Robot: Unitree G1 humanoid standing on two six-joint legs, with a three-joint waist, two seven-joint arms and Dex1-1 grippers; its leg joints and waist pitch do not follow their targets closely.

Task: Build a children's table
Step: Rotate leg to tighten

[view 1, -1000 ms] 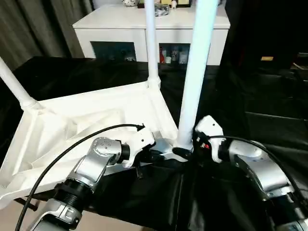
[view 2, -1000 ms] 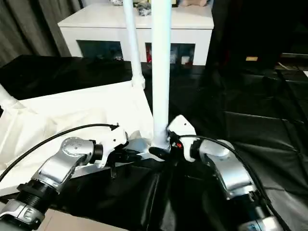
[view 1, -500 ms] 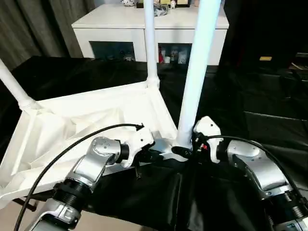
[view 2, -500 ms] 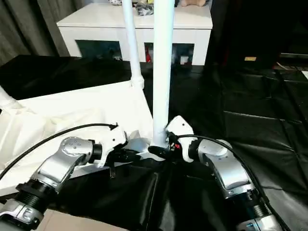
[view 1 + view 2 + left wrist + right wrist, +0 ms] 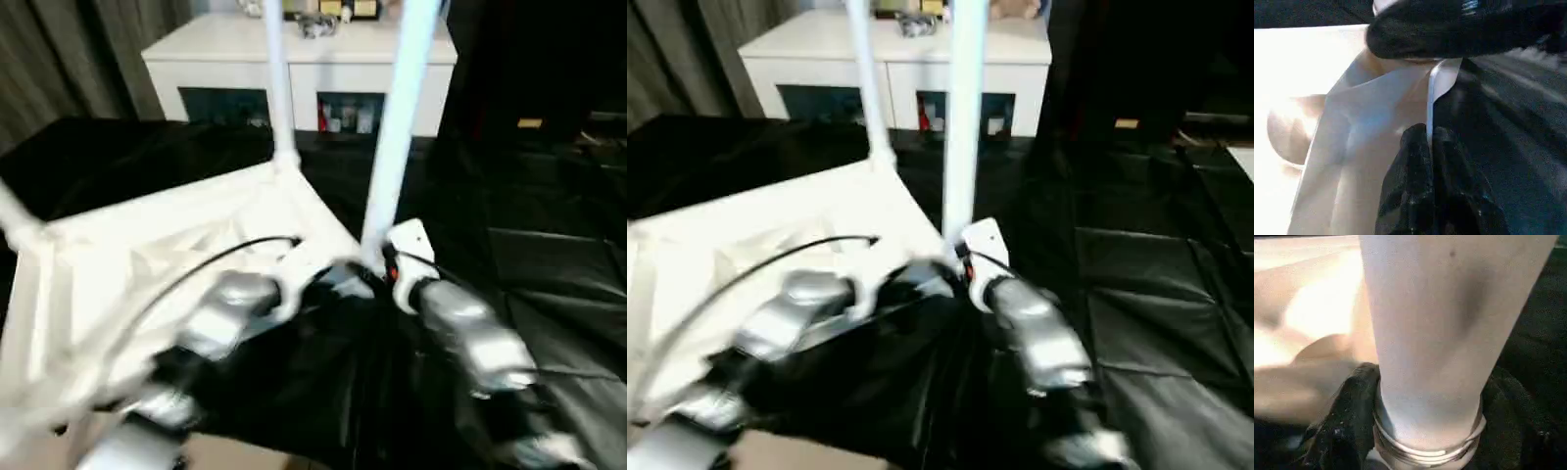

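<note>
Lying upside down on the black-covered work surface, the children's table shows its ribbed underside, and its long white legs stand upright, their long axes pointing straight up out of the head views. In the left eye view the nearest leg rises from the corner closest to the robot, another leg from the far corner. Behind stands a white cabinet with dark glass doors, grey curtains to its left. The black cover to the right of the tabletop lies bare.

In the right eye view both silver forearms meet at that near corner.

In the left wrist view the left gripper is pinched tight on the thin raised rim of the tabletop.

In the right wrist view the right gripper has one black finger on each side of the leg's base, clasping it just above the threaded collar.
</note>
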